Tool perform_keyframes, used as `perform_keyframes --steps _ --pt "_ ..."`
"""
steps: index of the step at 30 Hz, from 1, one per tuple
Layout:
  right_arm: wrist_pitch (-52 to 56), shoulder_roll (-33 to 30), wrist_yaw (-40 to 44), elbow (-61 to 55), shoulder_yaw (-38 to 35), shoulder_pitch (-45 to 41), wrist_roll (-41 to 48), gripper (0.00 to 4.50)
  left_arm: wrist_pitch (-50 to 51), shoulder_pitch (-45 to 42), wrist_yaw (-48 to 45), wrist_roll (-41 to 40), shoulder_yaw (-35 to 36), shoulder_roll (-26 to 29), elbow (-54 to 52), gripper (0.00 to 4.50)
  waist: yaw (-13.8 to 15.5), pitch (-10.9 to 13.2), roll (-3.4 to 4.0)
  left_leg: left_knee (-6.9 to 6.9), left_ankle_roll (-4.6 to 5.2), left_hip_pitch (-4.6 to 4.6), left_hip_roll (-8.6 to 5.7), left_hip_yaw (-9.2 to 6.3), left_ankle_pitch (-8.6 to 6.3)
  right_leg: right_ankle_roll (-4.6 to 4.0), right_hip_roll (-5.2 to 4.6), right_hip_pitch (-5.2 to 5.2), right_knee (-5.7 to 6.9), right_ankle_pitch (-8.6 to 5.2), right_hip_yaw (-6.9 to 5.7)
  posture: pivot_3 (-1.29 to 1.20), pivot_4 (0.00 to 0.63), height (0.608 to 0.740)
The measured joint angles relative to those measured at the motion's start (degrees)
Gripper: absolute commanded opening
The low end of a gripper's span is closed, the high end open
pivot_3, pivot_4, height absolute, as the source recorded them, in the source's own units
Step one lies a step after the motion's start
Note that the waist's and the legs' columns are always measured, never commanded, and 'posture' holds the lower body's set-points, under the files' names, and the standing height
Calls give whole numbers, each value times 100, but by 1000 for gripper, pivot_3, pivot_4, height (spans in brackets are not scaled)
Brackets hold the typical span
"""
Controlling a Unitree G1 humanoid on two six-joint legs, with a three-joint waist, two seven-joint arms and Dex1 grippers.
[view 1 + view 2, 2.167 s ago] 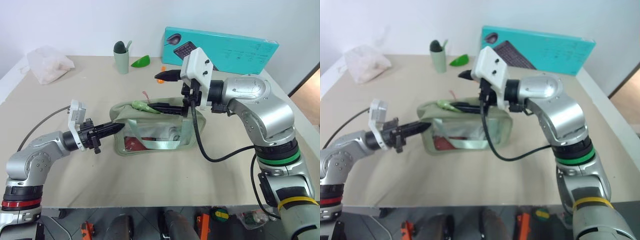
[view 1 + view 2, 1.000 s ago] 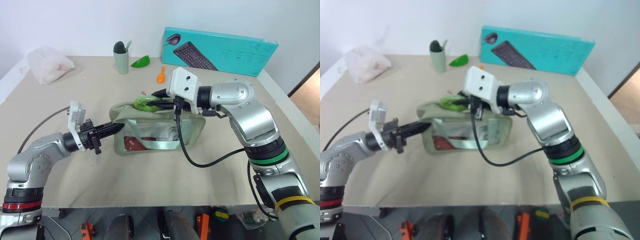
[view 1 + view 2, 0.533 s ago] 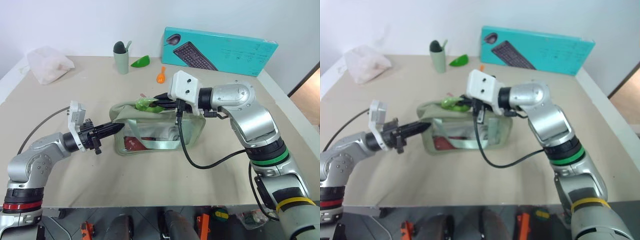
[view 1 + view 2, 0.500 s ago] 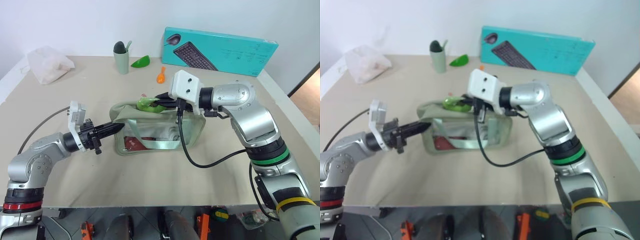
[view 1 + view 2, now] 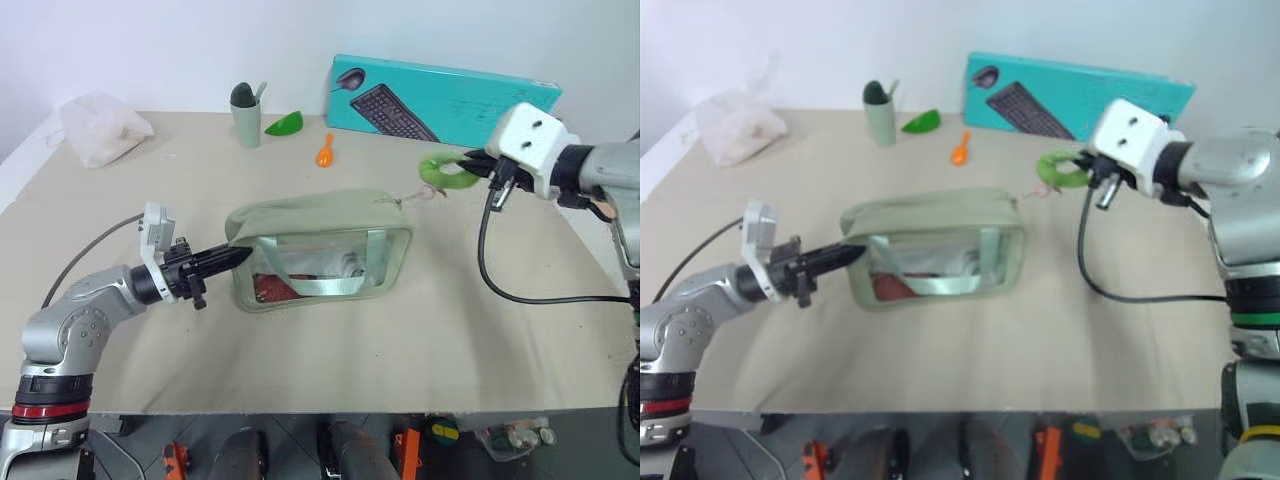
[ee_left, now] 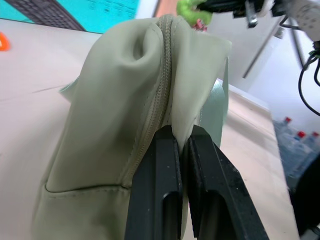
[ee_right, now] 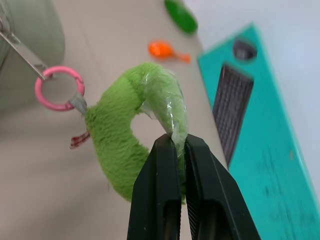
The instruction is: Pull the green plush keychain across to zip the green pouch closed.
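Now the green plush keychain [image 5: 447,170] hangs in the air past the right end of the green pouch [image 5: 318,243], bent into a curl and tethered by its pink ring [image 7: 58,88] to the metal zipper pull [image 7: 17,46]. Half a second ago it sat over the pouch's top near the left end; it has since been drawn the whole way across. The pouch top, gaping before, now reads as one smooth closed fold, and the left wrist view shows the zipper teeth [image 6: 159,98] meshed along the seam. Judgement: zip is run to its end, or very nearly; the last bit by the pull is too small to confirm.

Right hand [image 7: 177,143]: fingers pressed together, pinching the plastic-wrapped tip of the plush. It has swung out well to the right of the pouch, cord taut.

Left hand [image 5: 235,256]: fingers clamped shut on a fold of fabric at the pouch's left end, anchoring it; has not shifted.

Pouch sits mid-bench [image 5: 330,350], upright, red contents visible through the clear window.

Further back: sage cup [image 5: 245,115], glossy green leaf piece [image 5: 285,123], small orange piece [image 5: 323,154], teal keyboard box [image 5: 445,98], white plastic bag [image 5: 102,126] at far left. All well apart from the work.

What seems left: release both grips.
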Motion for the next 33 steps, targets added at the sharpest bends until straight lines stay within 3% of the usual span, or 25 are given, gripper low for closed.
perform_keyframes --steps 6,14,24,25,28,29,31,33 --pt "-272 -195 -286 31 2 1011 -246 77 1 -58 -95 3 -148 -24 9 0 -37 -1 -1 -5 0 12 10 9 0 15 9 2 2 9 11 0 150 740" --pt "772 1357 -731 -1008 598 1975 -376 77 39 -46 -80 21 -68 4 67 0 -96 0 2 -1 -15 21 26 -4 12 28 32 5 17 18 7 0 150 740" --pt "855 1396 -675 -975 636 1824 -522 77 193 -46 112 -88 5 5 70 0 -130 -1 0 1 -14 22 23 3 12 14 28 6 17 9 14 0 150 740" --pt "856 1397 -665 -950 619 1788 -515 715 214 -46 140 -110 13 4 70 0 -130 -1 0 1 -14 22 23 2 12 14 29 6 17 10 13 0 150 740" --pt "981 1406 -603 -884 437 1679 -294 1583 321 -48 202 -186 36 4 71 0 -131 -1 0 0 -15 21 23 1 12 18 29 6 17 12 13 0 150 740" --pt "1048 1432 -612 -843 321 1620 -217 2042 360 -53 265 -224 50 -2 72 770 -132 -1 0 0 -14 21 23 1 12 25 29 6 17 16 13 0 150 740" --pt "1146 1434 -613 -801 107 1579 -70 2774 520 -76 382 -358 148 -23 112 1445 -129 -1 0 1 -15 20 22 -3 12 25 28 8 17 16 9 0 150 740" --pt "1234 1431 -572 -779 -69 1584 99 3007 632 -90 412 -455 210 -22 136 2115 -129 -1 0 0 -14 19 20 -3 12 26 27 8 17 16 10 0 150 740"
